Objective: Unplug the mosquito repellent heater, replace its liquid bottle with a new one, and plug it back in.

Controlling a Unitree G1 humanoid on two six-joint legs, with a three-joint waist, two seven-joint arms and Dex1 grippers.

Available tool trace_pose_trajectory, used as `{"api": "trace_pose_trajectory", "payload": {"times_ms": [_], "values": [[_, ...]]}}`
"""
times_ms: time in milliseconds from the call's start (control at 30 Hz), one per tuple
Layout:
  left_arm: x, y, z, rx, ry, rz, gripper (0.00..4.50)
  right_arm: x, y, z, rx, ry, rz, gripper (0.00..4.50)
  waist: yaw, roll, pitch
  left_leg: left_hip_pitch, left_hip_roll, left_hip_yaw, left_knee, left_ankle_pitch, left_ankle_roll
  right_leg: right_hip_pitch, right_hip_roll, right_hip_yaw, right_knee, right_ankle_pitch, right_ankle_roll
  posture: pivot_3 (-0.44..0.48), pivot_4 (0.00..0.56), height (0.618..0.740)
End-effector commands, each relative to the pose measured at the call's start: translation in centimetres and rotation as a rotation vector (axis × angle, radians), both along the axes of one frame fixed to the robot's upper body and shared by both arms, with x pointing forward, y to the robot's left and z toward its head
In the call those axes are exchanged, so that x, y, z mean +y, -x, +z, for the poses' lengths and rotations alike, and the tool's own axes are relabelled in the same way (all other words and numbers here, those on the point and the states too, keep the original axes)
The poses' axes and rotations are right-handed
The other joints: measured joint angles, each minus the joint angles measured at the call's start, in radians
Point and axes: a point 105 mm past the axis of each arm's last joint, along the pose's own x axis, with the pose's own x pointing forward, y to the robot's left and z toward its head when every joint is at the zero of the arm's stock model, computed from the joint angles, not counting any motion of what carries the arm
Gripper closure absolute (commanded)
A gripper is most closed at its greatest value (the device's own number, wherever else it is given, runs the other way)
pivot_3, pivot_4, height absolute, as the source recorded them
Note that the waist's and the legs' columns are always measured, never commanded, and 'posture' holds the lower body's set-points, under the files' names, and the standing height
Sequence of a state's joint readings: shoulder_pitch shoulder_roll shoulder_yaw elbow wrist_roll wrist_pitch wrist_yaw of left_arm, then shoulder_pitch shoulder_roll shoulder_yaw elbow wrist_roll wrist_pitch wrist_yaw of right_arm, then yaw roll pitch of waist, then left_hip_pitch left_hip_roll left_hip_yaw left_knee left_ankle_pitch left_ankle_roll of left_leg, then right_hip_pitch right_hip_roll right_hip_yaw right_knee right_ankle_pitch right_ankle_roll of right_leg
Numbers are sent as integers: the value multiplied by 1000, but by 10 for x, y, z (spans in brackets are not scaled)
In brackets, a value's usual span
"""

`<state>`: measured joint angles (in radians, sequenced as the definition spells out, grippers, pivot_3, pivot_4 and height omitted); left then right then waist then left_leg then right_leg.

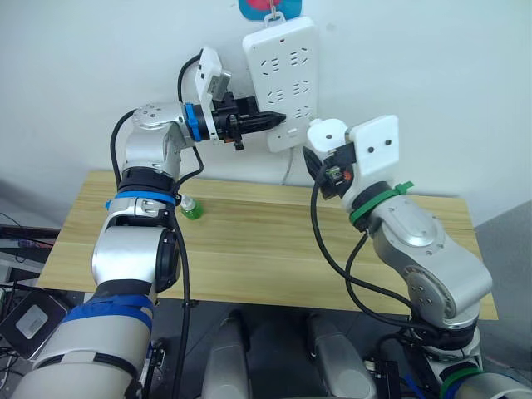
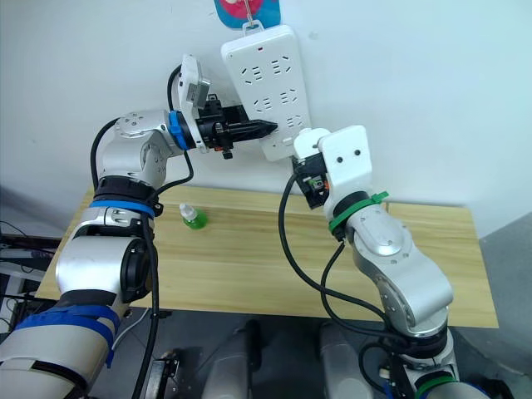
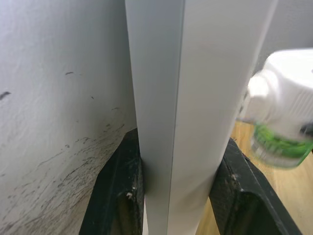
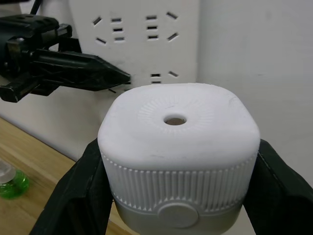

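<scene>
The white mosquito repellent heater [image 4: 178, 132] sits between the fingers of my right gripper [image 4: 178, 147], which is shut on its ribbed sides. Its domed face with the centre hole faces the wrist camera. In the eye views the heater [image 1: 327, 131] hangs just below and right of the white power strip [image 1: 283, 58] on the wall, apart from its sockets. My left gripper [image 1: 278, 117] is opening around the strip's lower left edge, one black finger [image 3: 117, 196] on each side. The left wrist view shows green liquid under the heater [image 3: 281, 98]. A small green liquid bottle [image 1: 191, 208] stands on the table.
The wooden table [image 1: 266, 249] runs below both arms, its back edge against the white wall. A white cord [image 1: 288, 170] drops from the power strip behind the table. A red and blue hook [image 1: 264, 8] holds the strip at the top.
</scene>
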<state>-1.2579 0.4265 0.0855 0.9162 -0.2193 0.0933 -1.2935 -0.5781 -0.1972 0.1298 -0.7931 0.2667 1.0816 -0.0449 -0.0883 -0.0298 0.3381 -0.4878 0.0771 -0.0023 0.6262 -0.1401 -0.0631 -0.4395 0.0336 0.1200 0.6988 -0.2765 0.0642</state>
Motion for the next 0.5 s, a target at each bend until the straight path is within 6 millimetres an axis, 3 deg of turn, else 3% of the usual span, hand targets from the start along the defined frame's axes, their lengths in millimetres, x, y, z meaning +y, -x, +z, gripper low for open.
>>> {"api": "trace_pose_trajectory", "payload": {"times_ms": [33, 100, 300, 500], "values": [[15, -7, -3, 6, -3, 90, 2437, -5, 12, 14, -67, -54, 19, 1463, -1, 0, 0, 0, 0, 1, 0, 1, 1, 0, 0, 0, 0, 0, 0, -154, 334, 740], [18, -7, -5, 12, -2, 95, 1929, -8, 13, 14, -66, -72, 18, 1463, -1, 0, 0, 0, 0, 1, 0, 1, 1, 0, 0, 1, 0, 0, 0, -152, 330, 740], [43, 4, -28, 65, 3, 167, 137, -47, 1, -12, 25, -206, -52, 1463, -1, 1, -2, -1, 0, 1, -5, 1, 1, -2, 0, 0, 0, 3, -5, -145, 304, 740], [52, 33, -70, 7, -38, 353, 24, -77, -6, -42, 140, -406, -131, 1463, -1, 1, -5, 1, 1, 0, -8, 3, -2, -2, -1, 0, 0, 3, -6, -141, 288, 740]]}}
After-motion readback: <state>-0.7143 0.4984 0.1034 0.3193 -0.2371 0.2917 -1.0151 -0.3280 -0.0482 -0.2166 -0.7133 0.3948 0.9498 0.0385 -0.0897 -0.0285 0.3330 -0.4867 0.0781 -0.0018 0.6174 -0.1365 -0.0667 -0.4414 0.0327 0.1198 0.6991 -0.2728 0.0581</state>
